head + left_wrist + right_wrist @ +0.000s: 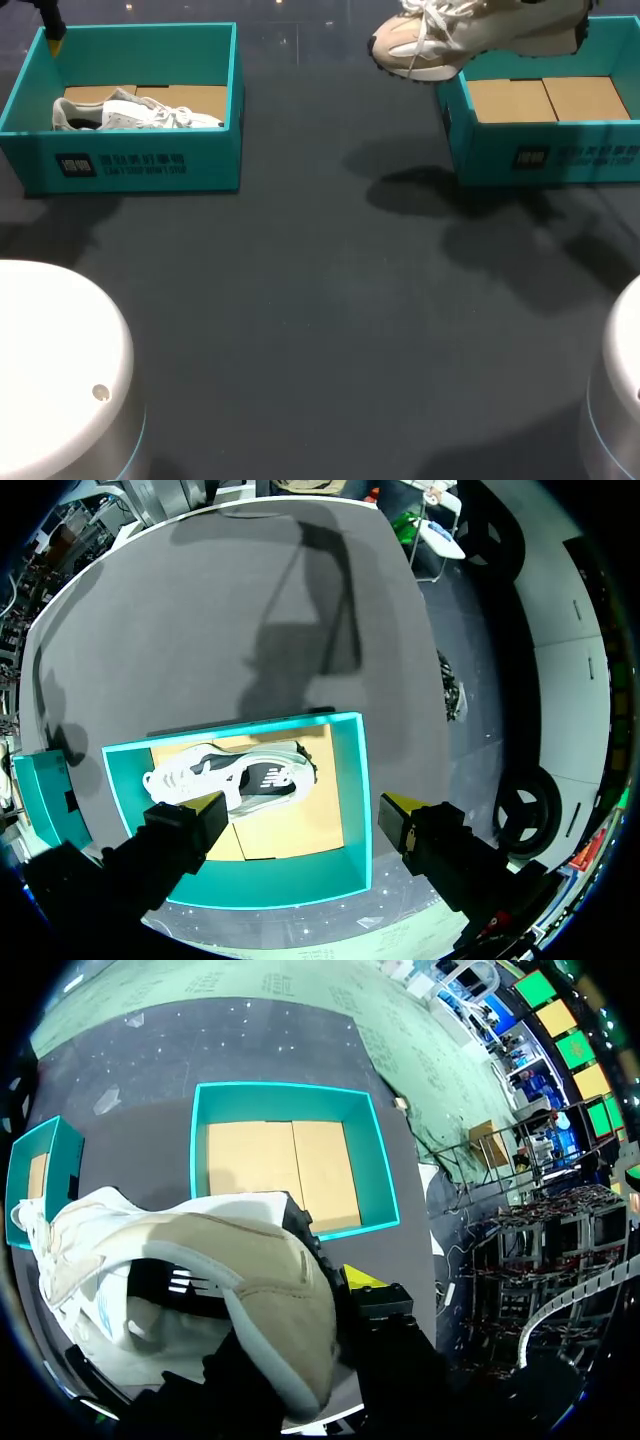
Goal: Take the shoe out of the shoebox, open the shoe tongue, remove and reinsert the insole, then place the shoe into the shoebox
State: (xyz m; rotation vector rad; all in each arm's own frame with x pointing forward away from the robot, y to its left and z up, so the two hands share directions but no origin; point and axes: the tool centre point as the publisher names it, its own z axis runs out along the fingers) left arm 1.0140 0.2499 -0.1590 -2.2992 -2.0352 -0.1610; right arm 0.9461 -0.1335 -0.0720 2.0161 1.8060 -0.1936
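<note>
Right gripper [270, 1295] is clamping the beige shoe [470, 35] by its heel and holding it lifted above its shoebox [545, 155], likely freeing it for tongue work, while the left gripper [305, 808] is hanging open over the other box [352, 810].

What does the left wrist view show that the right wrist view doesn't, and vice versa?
Left wrist only: the grey-white shoe lying in the left shoebox, left jaws open above it. Right wrist only: the beige shoe gripped by the right jaws, and the bare floor of the right shoebox. Shared: the dark table and both shoeboxes, the farther one just a sliver.
</note>
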